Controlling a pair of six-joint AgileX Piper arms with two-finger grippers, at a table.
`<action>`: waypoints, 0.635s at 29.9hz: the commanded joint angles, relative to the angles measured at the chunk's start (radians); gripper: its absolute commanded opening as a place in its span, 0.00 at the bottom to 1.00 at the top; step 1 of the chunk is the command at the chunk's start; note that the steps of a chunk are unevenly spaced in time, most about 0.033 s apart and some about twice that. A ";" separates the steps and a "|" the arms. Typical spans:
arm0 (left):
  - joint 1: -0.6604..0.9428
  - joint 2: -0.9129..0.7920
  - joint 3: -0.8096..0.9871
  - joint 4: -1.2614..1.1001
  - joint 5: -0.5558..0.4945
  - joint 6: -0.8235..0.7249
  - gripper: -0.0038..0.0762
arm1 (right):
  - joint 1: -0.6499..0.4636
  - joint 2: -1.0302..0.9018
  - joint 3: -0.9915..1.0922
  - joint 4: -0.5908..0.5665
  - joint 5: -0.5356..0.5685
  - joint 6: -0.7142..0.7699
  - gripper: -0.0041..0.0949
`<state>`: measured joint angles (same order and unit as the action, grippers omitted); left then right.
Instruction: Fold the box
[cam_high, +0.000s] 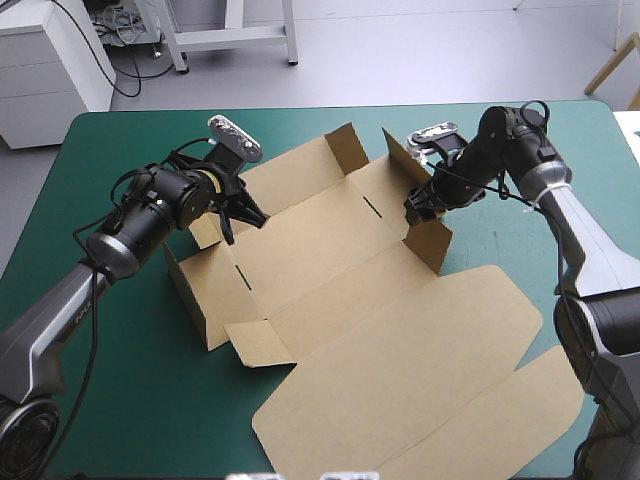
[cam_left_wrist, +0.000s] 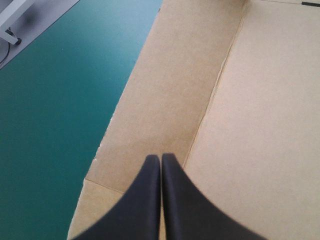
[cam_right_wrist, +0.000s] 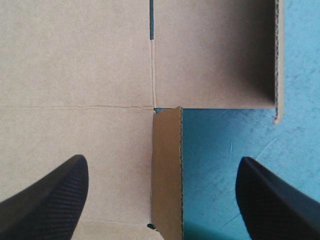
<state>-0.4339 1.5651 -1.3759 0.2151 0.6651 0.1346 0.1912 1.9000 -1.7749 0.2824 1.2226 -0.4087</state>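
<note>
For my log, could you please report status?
Left hand shut over the box. Right hand open astride a raised flap. Walls partly up. Nothing blocking.

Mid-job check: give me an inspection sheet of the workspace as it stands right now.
surface: teal-green cover, lying flat
job's things: brown box, side walls partly raised, lid flat toward the near edge
clutter: nothing seen
hands: left hand shut, tips over a crease by the left wall; right hand open, straddling an upright flap edge at the right wall
cables: black ones along both arms, others loose beyond the table
surroundings: white cabinet and metal stand beyond the table
</note>
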 joint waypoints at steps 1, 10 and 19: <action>-0.003 -0.044 -0.032 0.000 -0.041 -0.009 0.04 | -0.001 -0.030 -0.020 0.014 -0.020 -0.001 0.79; -0.003 -0.044 -0.032 0.000 -0.041 -0.009 0.04 | -0.001 0.024 -0.020 0.014 -0.020 0.045 0.79; -0.003 -0.044 -0.032 0.000 -0.039 -0.009 0.04 | -0.001 0.050 0.041 0.026 -0.020 0.048 0.69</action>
<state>-0.4339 1.5651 -1.3759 0.2151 0.6723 0.1340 0.1912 1.9999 -1.7429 0.2855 1.2094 -0.3604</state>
